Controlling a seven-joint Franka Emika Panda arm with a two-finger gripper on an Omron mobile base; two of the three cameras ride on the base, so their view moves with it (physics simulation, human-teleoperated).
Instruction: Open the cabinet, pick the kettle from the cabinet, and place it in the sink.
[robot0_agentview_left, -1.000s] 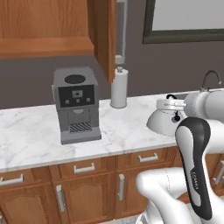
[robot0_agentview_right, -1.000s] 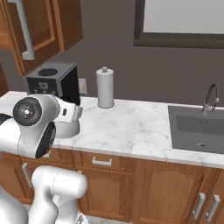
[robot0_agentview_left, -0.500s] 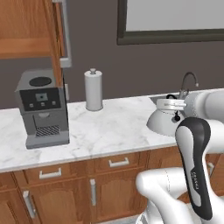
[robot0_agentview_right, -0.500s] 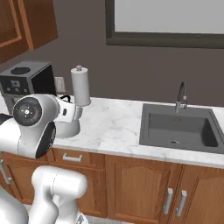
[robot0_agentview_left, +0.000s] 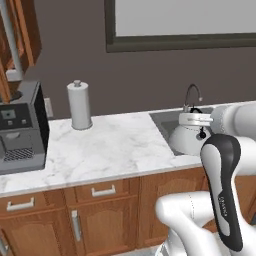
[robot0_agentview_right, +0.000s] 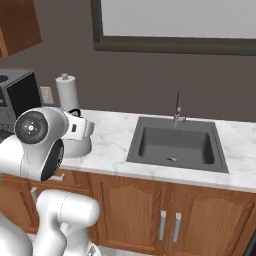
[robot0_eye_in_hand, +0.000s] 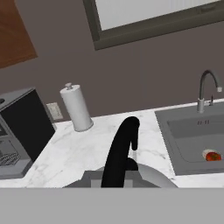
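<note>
Silver-white kettle (robot0_agentview_left: 189, 136) is carried in the clenched claw (robot0_eye_in_hand: 120, 168) by its black arched handle. Compared with a second ago, the whole scene is shifted leftward in both base views, since the base is driven toward the sink (robot0_agentview_right: 176, 145), which is now centred in the right base view. Transport is judged nearly done; lowering remains. On the tabletop (robot0_agentview_left: 105, 147), the paper-towel roll (robot0_agentview_left: 79, 105) and coffee machine (robot0_agentview_left: 21, 129) are left behind at the left, close together. The faucet (robot0_agentview_right: 177, 110) at the basin's back and a small red item (robot0_eye_in_hand: 211, 155) in the basin are to be avoided.
</note>
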